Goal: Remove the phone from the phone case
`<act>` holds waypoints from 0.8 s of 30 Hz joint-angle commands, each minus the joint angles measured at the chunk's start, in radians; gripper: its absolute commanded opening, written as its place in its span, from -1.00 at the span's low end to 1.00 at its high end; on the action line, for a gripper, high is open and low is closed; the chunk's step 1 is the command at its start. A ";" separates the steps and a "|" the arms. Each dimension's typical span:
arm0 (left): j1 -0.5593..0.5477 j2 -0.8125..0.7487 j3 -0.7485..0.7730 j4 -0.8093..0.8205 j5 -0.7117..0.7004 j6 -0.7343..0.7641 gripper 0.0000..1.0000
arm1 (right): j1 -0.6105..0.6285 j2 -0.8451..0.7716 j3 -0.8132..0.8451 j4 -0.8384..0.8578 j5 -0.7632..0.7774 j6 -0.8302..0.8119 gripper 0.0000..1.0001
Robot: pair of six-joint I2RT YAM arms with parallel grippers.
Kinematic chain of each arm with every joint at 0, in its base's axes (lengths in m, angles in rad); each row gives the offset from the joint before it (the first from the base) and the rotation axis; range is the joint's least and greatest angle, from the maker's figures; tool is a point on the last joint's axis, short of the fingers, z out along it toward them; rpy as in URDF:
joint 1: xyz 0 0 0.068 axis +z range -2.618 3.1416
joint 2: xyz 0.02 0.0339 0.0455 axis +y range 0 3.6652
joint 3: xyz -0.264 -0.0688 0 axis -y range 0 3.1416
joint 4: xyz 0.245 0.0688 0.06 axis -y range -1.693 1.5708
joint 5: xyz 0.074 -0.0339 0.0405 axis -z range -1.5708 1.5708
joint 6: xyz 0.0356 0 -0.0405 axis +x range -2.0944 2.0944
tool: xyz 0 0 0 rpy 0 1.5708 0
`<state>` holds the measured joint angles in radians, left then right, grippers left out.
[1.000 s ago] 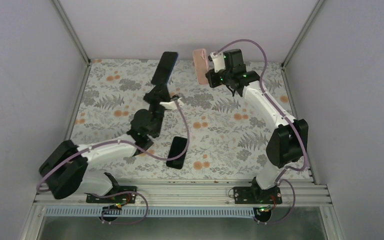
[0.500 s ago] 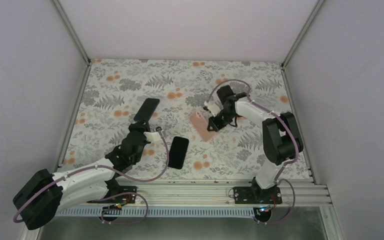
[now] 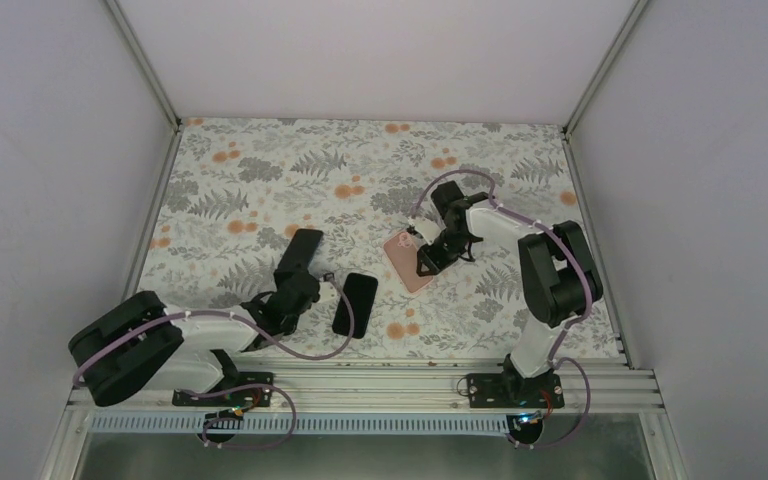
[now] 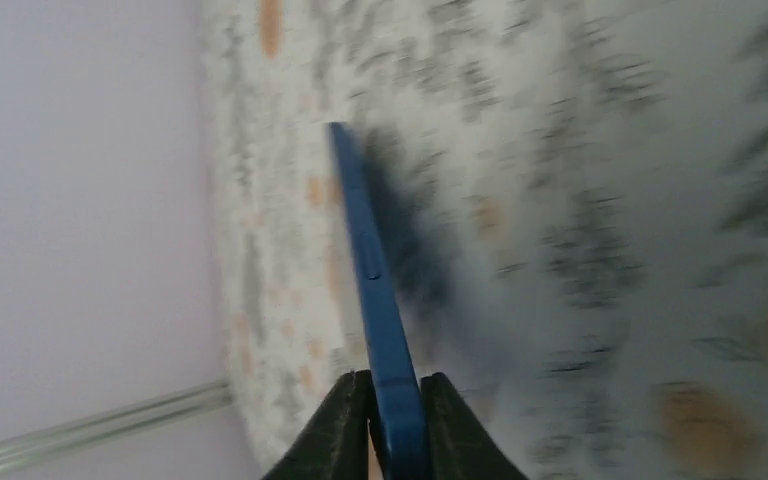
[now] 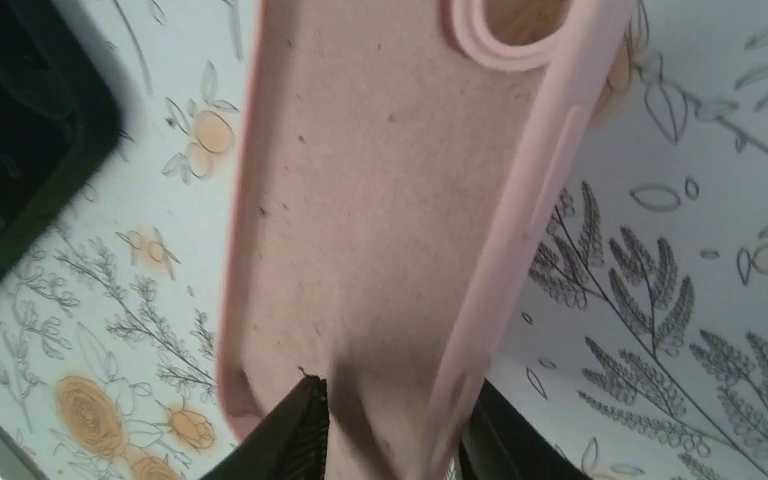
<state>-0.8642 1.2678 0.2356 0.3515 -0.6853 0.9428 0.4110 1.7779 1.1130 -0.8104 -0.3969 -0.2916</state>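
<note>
Sinking both arms closer to the table [image 3: 240, 160] than half a second ago. Opening the right gripper [image 5: 390, 405] on the pink case [image 5: 360, 200], letting it go at the table, just right of the black phone [image 3: 355, 303]. Squeezing the left gripper [image 4: 393, 392] on the blue phone [image 4: 372, 280], just left of the black phone, outside the pink case.
</note>
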 commanded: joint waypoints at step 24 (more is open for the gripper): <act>0.455 -0.353 0.886 -1.082 0.615 -0.204 1.00 | 0.440 -0.325 -0.007 0.188 0.338 -0.136 1.00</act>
<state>-0.5087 0.9100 1.0298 -0.6456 -0.1562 0.7040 0.7872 1.4418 1.1023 -0.8043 -0.0559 -0.3634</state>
